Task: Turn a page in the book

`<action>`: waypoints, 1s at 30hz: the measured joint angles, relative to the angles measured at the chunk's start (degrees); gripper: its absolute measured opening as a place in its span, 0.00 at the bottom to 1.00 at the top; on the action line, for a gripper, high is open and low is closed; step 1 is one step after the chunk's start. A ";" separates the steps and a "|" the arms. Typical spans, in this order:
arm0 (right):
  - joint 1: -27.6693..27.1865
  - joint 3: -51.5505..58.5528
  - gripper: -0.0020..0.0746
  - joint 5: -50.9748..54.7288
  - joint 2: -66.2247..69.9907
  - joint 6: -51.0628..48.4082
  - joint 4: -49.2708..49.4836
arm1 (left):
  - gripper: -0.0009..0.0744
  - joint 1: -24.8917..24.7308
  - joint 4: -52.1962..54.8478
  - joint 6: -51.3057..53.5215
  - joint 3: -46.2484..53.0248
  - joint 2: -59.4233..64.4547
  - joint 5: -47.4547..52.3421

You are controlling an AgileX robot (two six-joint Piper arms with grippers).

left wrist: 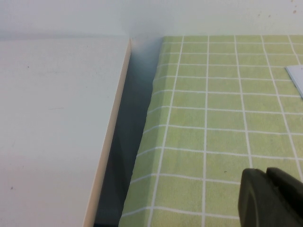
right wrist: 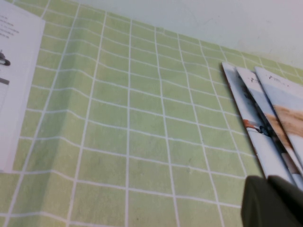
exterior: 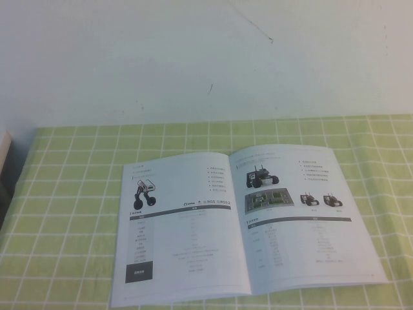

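- The book (exterior: 248, 223) lies open and flat on the green-checked cloth (exterior: 64, 194) covering the bench, near its front edge.
- The page (exterior: 303, 216) to turn, the right-hand leaf with the robot photos, looks thin, glossy, light and floppy; it probably slips and creases easily.
- Its outer free edge or lower corner seems the best place to lift.
- The left gripper (left wrist: 272, 196) hovers over cloth beside a white board (left wrist: 52, 127), fingers pressed together.
- The right gripper (right wrist: 272, 201) is closed on nothing, beside some fanned leaflets (right wrist: 270, 118).
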 joint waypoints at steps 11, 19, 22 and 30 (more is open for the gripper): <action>0.00 0.22 0.02 -2.35 0.00 0.00 4.83 | 0.01 0.00 0.76 0.00 0.00 0.00 0.00; 0.00 0.34 0.02 -2.69 0.00 0.00 10.38 | 0.01 0.00 -17.52 -4.31 0.11 0.00 -1.52; 0.00 0.34 0.02 -3.52 0.00 1.61 17.27 | 0.01 0.00 -31.11 -5.22 0.11 0.00 -3.36; 0.00 0.34 0.02 -11.09 0.00 5.94 35.03 | 0.01 0.00 -68.26 -6.41 0.11 0.00 -6.44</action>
